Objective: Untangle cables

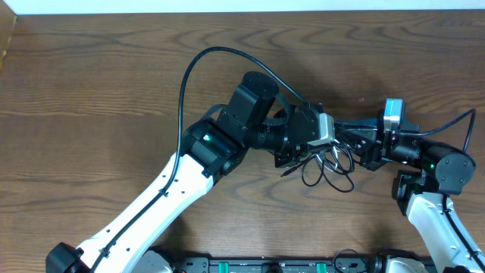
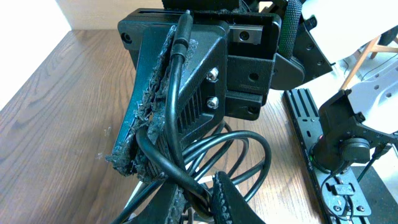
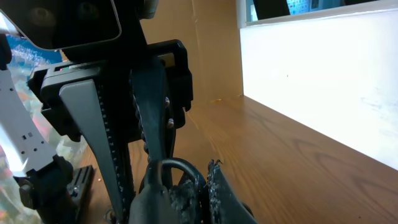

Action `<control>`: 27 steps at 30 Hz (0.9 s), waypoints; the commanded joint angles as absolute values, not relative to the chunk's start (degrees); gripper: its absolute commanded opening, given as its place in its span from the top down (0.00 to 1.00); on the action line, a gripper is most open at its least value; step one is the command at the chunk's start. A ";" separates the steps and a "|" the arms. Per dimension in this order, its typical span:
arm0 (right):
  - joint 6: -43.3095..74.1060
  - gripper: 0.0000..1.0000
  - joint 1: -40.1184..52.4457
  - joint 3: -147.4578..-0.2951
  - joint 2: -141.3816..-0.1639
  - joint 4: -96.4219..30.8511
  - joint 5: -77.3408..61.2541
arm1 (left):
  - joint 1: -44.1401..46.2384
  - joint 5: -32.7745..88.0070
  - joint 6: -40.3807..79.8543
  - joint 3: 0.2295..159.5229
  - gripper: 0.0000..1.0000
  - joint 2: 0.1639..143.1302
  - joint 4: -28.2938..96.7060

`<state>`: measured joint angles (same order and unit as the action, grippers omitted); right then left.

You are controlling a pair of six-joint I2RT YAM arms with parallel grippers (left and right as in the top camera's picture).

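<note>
The cables [image 1: 333, 171] hang as tangled black loops above the wooden table, just below where both grippers meet. My left gripper [image 1: 327, 152] is shut on one black cable [image 2: 186, 180], which crosses between its fingers; the gripper [image 2: 199, 199] sits low in the left wrist view. A sliver of white cable [image 2: 135, 191] shows beneath. Facing it tip to tip, my right gripper [image 1: 342, 142] is shut on another black cable [image 2: 177, 68] that runs down between its worn pads [image 2: 146, 124]. From the right wrist, that gripper [image 3: 202, 186] pinches a black loop [image 3: 186, 165].
A thick black arm cord [image 1: 189, 68] arcs over the table behind the left arm. The robot base rail [image 1: 265, 265] runs along the front edge. A white wall [image 3: 311, 74] borders the far side of the table. The left gripper's fingers [image 3: 99, 130] stand right in front of the right wrist camera.
</note>
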<state>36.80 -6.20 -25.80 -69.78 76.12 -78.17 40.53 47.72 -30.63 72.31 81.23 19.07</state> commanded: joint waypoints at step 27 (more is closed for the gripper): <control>36.36 0.99 -7.18 -26.41 -69.65 76.31 -73.95 | 38.17 36.36 -28.77 73.36 0.93 81.65 29.47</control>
<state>36.62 -6.24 -25.76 -69.80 75.92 -79.46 39.48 40.60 -29.91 73.14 81.23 27.07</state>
